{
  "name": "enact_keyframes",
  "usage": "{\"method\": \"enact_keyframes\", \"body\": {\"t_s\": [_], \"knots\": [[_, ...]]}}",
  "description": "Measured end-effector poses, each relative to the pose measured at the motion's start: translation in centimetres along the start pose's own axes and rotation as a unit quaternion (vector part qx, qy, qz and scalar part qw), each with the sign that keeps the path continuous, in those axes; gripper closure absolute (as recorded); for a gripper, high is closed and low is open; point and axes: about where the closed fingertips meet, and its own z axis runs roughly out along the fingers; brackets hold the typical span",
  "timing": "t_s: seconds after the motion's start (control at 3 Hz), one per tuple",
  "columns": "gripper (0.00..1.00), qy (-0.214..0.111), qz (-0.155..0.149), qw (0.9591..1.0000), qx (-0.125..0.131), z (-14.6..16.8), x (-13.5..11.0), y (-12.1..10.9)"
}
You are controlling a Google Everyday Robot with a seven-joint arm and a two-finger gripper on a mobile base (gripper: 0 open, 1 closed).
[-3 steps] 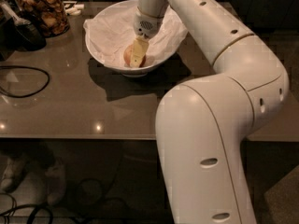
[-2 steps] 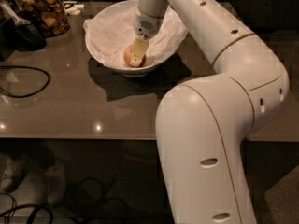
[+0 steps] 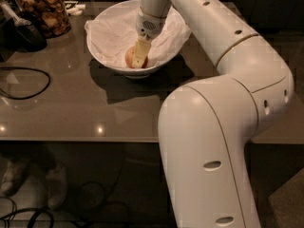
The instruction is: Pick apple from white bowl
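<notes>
The white bowl (image 3: 107,58) stands on the grey-brown table at the back centre, lined with crinkled white paper (image 3: 114,32). The apple (image 3: 129,57), small and orange-red with pale patches, lies at the bottom of the bowl toward its front. My gripper (image 3: 138,60) reaches down into the bowl from above, directly at the apple and covering its right side. The white wrist (image 3: 151,20) stands over the middle of the bowl.
A glass jar of brown snacks (image 3: 45,11) stands at the back left beside a dark object (image 3: 28,32). A black cable loop (image 3: 28,84) lies on the left of the table. My bulky white arm (image 3: 213,141) fills the right foreground, over the table's front edge (image 3: 85,139).
</notes>
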Motion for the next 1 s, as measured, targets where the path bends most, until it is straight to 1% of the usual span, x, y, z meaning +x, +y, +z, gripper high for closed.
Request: {"method": "enact_keyframes", "body": {"t_s": [0.33,0.67,1.0], "knots": [[1.00,-0.019,-0.015,0.9994,0.023,-2.3,-1.1,0.9],[1.00,-0.041,-0.038,0.9976,0.041,-4.9,-2.3,2.9],[1.00,-0.051,-0.059,0.9957,0.050,-7.2,-3.1,5.0]]}}
